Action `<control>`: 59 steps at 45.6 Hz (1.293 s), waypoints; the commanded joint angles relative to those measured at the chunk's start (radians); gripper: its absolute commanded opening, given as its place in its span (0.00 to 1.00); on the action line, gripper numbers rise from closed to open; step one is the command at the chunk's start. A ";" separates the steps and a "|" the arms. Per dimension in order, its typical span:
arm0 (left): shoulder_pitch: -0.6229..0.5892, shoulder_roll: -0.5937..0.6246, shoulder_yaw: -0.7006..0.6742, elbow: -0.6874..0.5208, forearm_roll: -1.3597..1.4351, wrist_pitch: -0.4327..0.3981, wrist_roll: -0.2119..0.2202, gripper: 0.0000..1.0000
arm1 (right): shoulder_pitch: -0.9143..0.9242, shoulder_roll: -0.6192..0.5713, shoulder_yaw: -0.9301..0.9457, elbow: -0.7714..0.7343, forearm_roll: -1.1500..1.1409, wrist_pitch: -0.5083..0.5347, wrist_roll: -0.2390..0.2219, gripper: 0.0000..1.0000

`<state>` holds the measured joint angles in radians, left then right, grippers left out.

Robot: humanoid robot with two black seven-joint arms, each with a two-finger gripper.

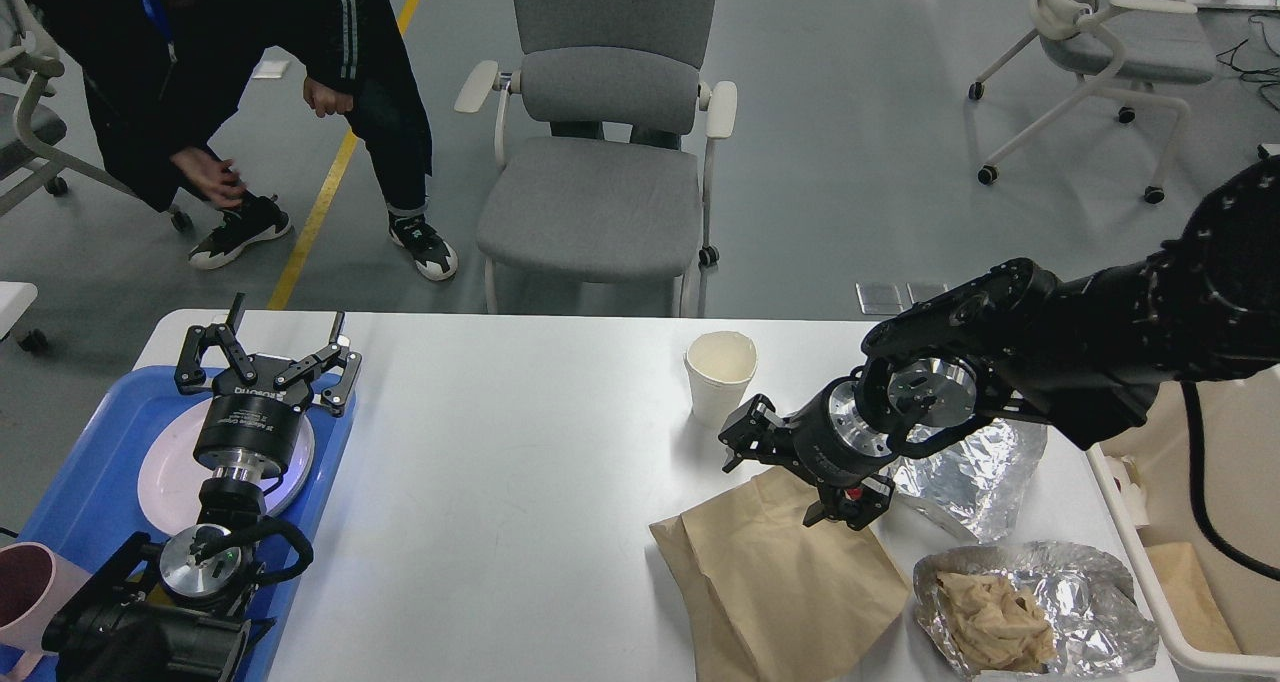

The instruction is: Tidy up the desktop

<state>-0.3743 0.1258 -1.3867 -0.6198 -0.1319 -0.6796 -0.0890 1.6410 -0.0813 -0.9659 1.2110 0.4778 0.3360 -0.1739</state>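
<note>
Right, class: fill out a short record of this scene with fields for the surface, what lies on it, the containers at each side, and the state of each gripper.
surface: white desktop
on it: paper cup, brown paper bag, crumpled foil, foil wrap with crumpled paper
left side: blue tray holding a plate; pink cup at its near corner
right side: beige bin, partly hidden by the arm
left gripper: open, above the tray
right gripper: over the bag's top edge, near the paper cup; open
</note>
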 commanded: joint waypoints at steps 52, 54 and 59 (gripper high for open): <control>-0.002 0.000 0.000 0.000 0.000 0.000 0.000 0.96 | -0.415 0.210 0.110 -0.387 -0.182 -0.141 -0.145 0.59; 0.000 0.000 0.000 0.000 0.000 0.000 0.000 0.96 | -0.415 0.210 0.110 -0.387 -0.189 -0.141 -0.145 0.53; -0.002 0.000 -0.002 0.000 0.000 0.000 0.000 0.96 | -0.414 0.210 0.110 -0.386 -0.192 -0.141 -0.147 0.26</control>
<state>-0.3753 0.1258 -1.3867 -0.6198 -0.1319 -0.6796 -0.0890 1.2275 0.1288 -0.8559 0.8237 0.2925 0.1948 -0.3196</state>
